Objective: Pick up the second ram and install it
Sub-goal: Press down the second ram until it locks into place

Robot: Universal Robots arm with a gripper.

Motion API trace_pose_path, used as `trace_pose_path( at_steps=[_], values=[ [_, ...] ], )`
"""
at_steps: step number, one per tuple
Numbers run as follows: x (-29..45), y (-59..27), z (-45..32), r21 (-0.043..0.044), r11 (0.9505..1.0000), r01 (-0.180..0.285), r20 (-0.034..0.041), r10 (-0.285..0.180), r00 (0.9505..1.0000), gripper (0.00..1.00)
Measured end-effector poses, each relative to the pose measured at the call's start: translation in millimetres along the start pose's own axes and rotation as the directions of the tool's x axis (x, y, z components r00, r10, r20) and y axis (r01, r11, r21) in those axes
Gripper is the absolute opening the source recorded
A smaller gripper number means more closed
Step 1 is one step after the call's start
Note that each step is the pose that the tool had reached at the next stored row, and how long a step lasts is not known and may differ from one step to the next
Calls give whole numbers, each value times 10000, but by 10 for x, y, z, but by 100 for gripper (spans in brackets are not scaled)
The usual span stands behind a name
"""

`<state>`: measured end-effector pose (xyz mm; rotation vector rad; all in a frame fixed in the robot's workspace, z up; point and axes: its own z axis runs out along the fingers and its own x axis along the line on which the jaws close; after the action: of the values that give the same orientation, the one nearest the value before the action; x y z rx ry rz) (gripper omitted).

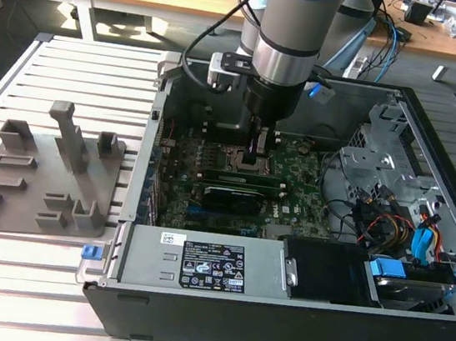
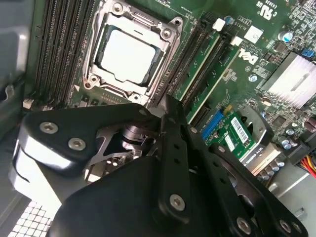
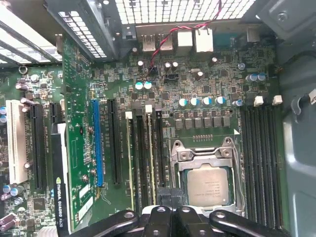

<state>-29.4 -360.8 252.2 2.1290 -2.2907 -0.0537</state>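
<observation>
Gripper [image 1: 256, 159] low over CPU socket [image 3: 207, 182] in mobo [image 1: 234, 184]; jaws shut, empty.

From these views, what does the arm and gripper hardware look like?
In the exterior view the arm is a silver-grey cylinder with a light blue cap band and a black lower wrist section. A small white-grey box is mounted on its side, and black cables loop behind it. In the second wrist view the gripper is matte black linkage plates with silver screw heads.

The arm [image 1: 289, 36] stands upright in the exterior view, wrist pointing straight down. Its tool [image 1: 255, 153] hangs low at the tip; its black linkage bars [image 2: 173, 163] show in both wrist views.
</observation>
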Motion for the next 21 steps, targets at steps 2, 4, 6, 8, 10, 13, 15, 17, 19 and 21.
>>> trace_pose_path(
  at_steps=[2, 4, 6, 8, 10, 13, 15, 17, 19, 21],
  values=[
    [5, -52, -2, -2, 10000, -1, 0, 1, 10000, 11],
    [51, -221, -5, -42, 10000, -1, -2, 1, 10000, 11],
    [55, -397, 4, -83, 10000, -1, -4, 1, 10000, 11],
    [61, -455, 106, -113, 9999, -2, -7, 2, 10000, 11],
    [65, -463, 221, -126, 9999, 3, -31, -4, 10000, 11],
    [64, -431, 176, -70, 10000, 15, -1, -15, 10000, 11],
    [73, -342, 176, -54, 10000, -3, 13, 3, 10000, 11],
    [104, -260, 178, -54, 10000, -8, 12, 8, 10000, 11],
    [138, -115, 184, -54, 10000, -8, 14, 8, 10000, 11],
    [151, 62, 189, -53, 10000, -9, 24, 9, 10000, 11]
  ],
)
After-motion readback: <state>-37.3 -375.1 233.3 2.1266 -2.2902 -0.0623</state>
